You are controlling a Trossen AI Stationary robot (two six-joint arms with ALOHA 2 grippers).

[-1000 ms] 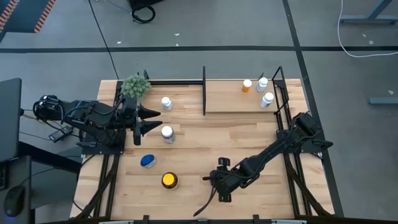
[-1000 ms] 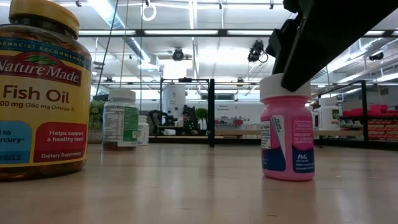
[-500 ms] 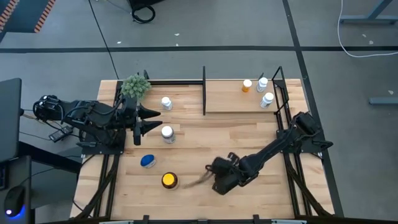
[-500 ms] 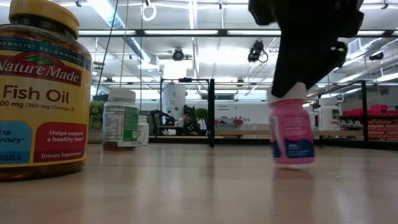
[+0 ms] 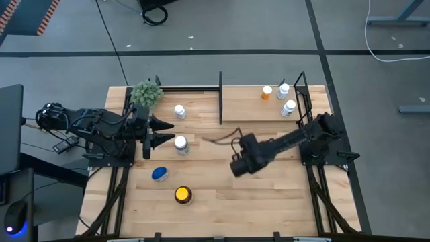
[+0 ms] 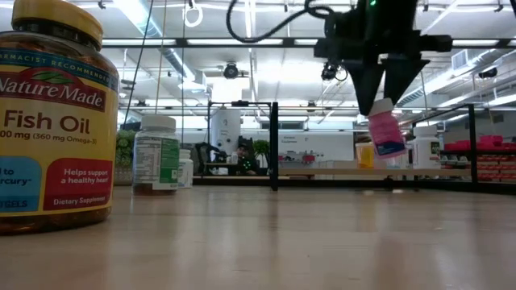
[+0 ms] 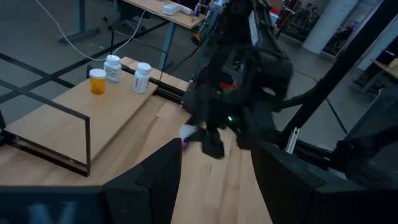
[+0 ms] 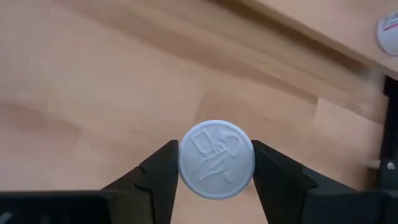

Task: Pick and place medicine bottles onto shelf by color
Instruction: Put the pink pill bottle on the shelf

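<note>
A pink medicine bottle [image 6: 387, 135] with a white cap hangs above the table's middle, with my right gripper [image 5: 240, 161] shut on it; the gripper hides it in the high view. The shelf [image 5: 252, 107] lies along the far edge. An orange bottle [image 5: 267, 92] and two white bottles [image 5: 286, 99] stand on the shelf's right end, and another white-capped bottle [image 5: 179, 111] on the table, left of the shelf. My left gripper [image 5: 164, 131] waits open at the left, beside a white-capped bottle [image 5: 181, 144] standing on the table. My right gripper pinches the pink bottle's white cap [image 8: 216, 160] between its two fingers [image 8: 163, 169], one on either side of the cap. The fingers come from above, slanting down. The bottle hangs below them, tilted and lifted clear of the table.
A blue-lidded bottle [image 5: 160, 173] and a wide amber fish-oil bottle with a yellow lid [image 5: 183, 195] stand near the front left. A green plant ball [image 5: 146, 94] sits at the table's far left corner. A black upright divider [image 5: 220, 101] stands at the shelf's left end.
My right gripper has lifted the pink bottle off the table and carried it up and toward the far edge and the shelf, rolling its wrist on the way. The bottle, upright on the table before, now hangs tilted and clear.
</note>
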